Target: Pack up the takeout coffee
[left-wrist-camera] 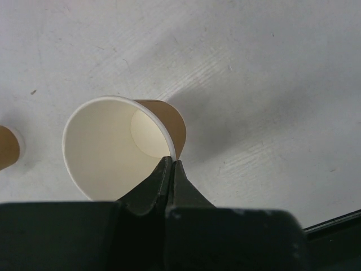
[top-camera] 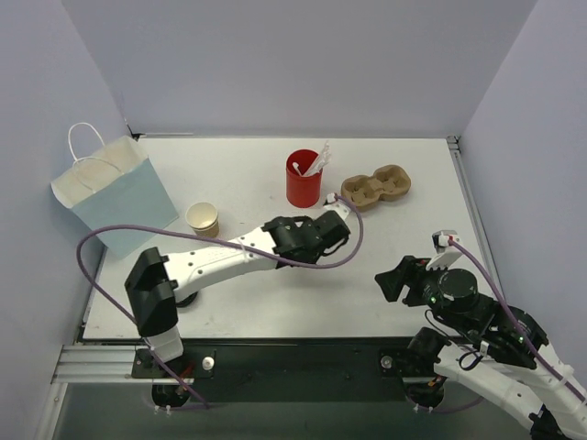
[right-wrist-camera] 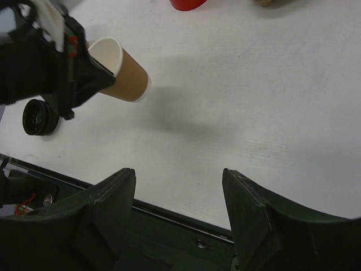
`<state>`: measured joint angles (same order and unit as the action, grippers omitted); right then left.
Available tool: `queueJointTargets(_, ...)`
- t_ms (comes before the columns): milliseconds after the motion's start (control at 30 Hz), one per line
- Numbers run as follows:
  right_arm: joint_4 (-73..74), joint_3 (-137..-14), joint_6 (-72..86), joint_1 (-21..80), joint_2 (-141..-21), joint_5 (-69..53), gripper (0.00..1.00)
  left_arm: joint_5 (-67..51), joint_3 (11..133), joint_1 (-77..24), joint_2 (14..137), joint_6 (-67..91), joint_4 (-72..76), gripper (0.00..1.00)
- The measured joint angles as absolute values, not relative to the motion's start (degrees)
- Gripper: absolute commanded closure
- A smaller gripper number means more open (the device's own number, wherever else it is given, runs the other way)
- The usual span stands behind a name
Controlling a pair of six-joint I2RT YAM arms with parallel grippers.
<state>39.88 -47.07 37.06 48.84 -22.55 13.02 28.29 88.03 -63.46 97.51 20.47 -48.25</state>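
My left gripper (left-wrist-camera: 171,162) pinches the lidless kraft cup (left-wrist-camera: 107,147) by its rim, base pointing down toward the table; the right gripper (right-wrist-camera: 177,174), spread wide, sits farther.

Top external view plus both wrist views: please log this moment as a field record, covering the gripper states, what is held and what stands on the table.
left gripper: shut on the rim of the held paper cup, one finger inside, one outside
held paper cup: lidless, empty, tilted, off the table
right gripper: open, empty
standing paper cup: lidless, upright, beside the paper bag
red cup: upright, white stirrers inside
cup carrier: empty, right of the red cup
lidded coffee: not seen in any view
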Motion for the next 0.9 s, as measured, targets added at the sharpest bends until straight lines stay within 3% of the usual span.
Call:
queueJointTargets(267, 41.7, -47.1, 37.5, 48.8, -21.9, 13.9, 0.37, 29.8, 89.6, -67.1, 108.3, 22.3, -47.9, 0.99)
queueJointTargets(533, 42.0, -47.1, 37.5, 48.8, -21.0, 14.4, 0.37, 30.2, 89.9, -67.1, 109.0, 23.6, -46.9, 0.58)
queueJointTargets(900, 42.3, -47.1, 37.6, 48.8, -20.5, 14.5, 0.36, 37.1, 91.4, -66.3, 103.2, 27.9, -53.4, 0.44)
